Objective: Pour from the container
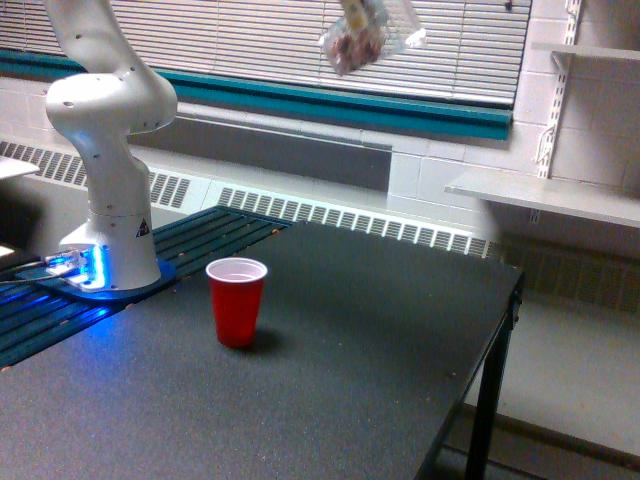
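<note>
The container (pixel 357 36), a small clear mug with pinkish-brown bits showing through, hangs tilted high in the air at the top edge of the exterior view, in front of the window blinds. It is well above the table and to the exterior view's right of the red cup (pixel 237 300). That cup stands upright on the dark table (pixel 380 340), its white inside showing. The gripper holding the mug is cut off by the top of the frame, so only a tan fingertip shows.
The arm's white base (pixel 108 200) stands at the table's left with a blue glow at its foot. The table's right edge (pixel 505 330) drops to the floor. Wall shelves (pixel 545 195) hang at the right.
</note>
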